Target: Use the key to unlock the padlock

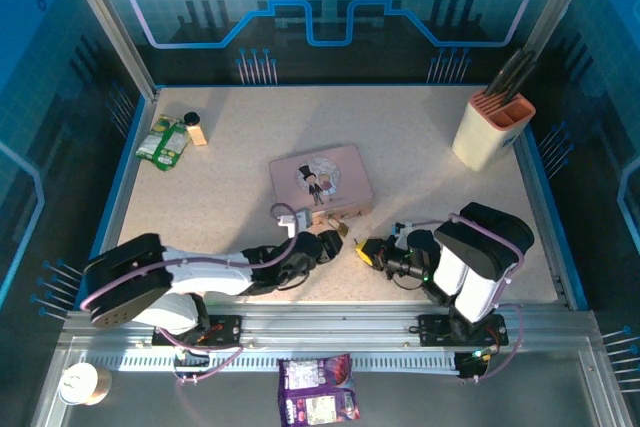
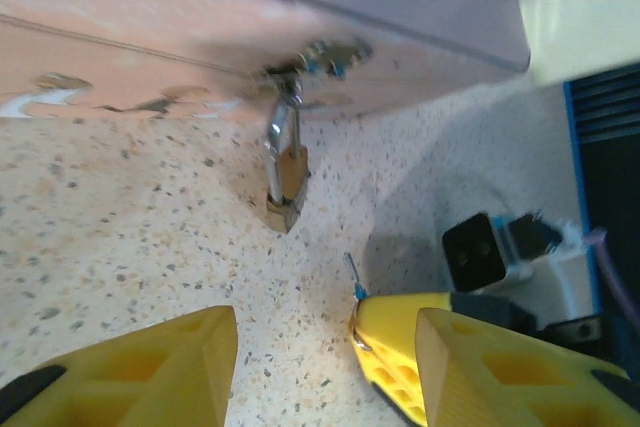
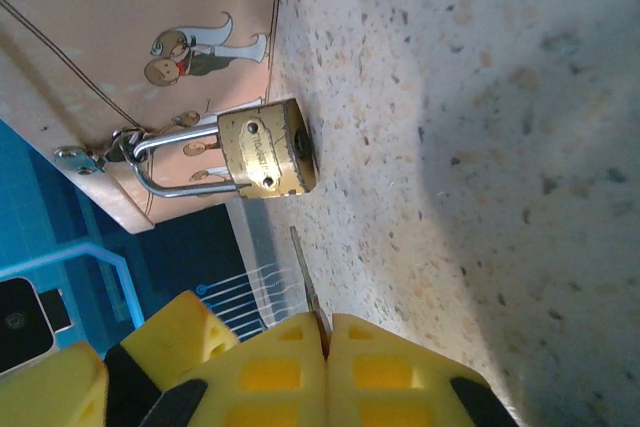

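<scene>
**Right wrist: key [image 3: 306, 277] pinched, padlock [image 3: 265, 152] not yet steadied**

Right wrist view has the right end effector [image 3: 327, 325] clenched on the key, whose thin blade juts out from between the yellow pads [image 3: 390, 367]. The blade tip lies just short of the padlock and is not in it. The padlock hangs by its silvery shackle [image 3: 175, 162] from the clasp [image 3: 105, 155] on the front wall of the pink box [image 3: 120, 37]. Its brass body is down against the speckled bench [image 3: 480, 147].

Left wrist view shows the left end effector [image 2: 328, 337] released. Its two pads stand apart with nothing gripped, and the padlock is ahead of them, not touched.

On handling, my judgement is that the padlock is small, rigid and light. It looks free to pivot on the clasp, so a push from the key would likely swing it aside rather than seat the blade. The best hold looks to be across the flat brass faces of the body, leaving the keyway end clear. The key is thin, smooth metal gripped at its head, so it may twist or slip in the pads under a turning load. It should be lined up before any force is applied.
</scene>
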Available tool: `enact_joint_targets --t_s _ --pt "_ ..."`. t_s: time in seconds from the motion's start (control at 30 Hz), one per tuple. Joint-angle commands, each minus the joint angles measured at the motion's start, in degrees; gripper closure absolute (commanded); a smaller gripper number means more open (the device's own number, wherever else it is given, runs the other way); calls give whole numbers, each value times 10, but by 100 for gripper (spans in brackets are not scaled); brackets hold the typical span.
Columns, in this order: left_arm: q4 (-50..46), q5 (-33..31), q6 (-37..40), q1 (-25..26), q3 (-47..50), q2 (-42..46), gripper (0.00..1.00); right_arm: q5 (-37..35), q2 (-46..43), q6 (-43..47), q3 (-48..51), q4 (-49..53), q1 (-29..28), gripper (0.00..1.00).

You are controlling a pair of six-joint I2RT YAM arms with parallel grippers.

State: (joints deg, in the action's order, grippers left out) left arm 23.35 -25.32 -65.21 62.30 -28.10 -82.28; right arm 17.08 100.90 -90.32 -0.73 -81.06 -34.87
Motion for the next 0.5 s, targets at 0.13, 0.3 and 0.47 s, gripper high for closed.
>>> enact_joint_targets --t_s 0.13,0.3,0.47 --pt "23 -43 82 5 -74 -94 40 39 11 46 14 -5 28 100" --pt "-87 -79 59 -1 -131 -127 40 54 14 64 20 -4 36 100" --pt "-143 -71 22 -17 -160 -169 39 60 22 74 21 -5 38 100"
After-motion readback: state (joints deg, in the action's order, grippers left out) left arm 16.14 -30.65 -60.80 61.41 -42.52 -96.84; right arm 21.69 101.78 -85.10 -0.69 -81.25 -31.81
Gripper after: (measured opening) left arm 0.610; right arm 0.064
